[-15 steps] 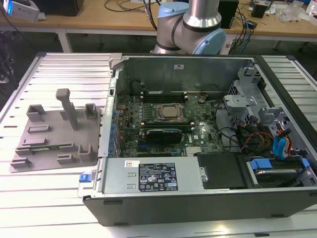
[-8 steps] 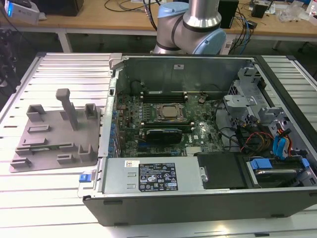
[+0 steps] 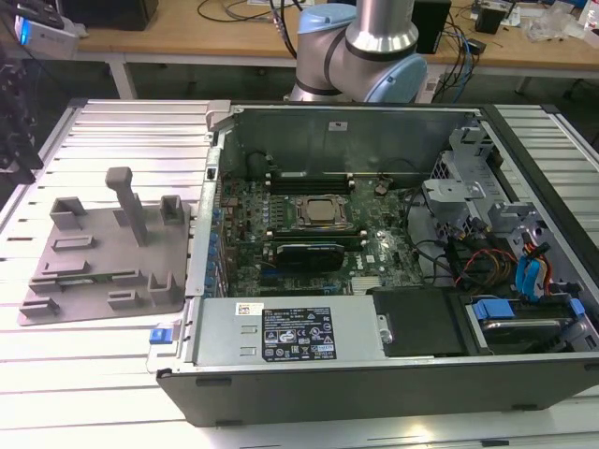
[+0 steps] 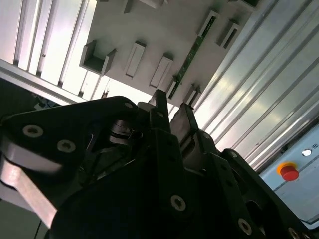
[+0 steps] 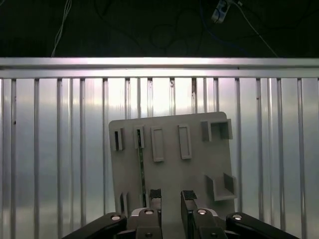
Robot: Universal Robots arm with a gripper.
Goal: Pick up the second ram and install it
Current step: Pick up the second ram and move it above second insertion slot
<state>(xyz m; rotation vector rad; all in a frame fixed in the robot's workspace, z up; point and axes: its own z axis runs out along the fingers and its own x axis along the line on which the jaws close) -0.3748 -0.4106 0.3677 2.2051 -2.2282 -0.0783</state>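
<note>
The second ram [image 5: 141, 169] stands edge-on as a thin dark strip in the slotted holders of the grey plate [image 5: 199, 164]. In the second wrist view it shows as a narrow green stick [image 4: 194, 50] on the same plate [image 4: 164, 30]. In the exterior view the plate [image 3: 103, 257] lies on the ribbed table at the left of the computer case. My gripper [image 5: 171, 196] hangs well above the plate, a little to one side of the ram. Its black fingers [image 4: 159, 99] are apart and hold nothing, so the gripper [image 4: 172, 104] is open.
The open computer case [image 3: 374, 393] fills the exterior view's middle and right, with the motherboard, a silver processor [image 3: 321, 212] and memory slots [image 3: 309, 174] inside. The arm's base [image 3: 360, 47] stands behind the case. A red button [image 4: 289, 172] sits beyond the ribbed aluminium table [image 5: 50, 149].
</note>
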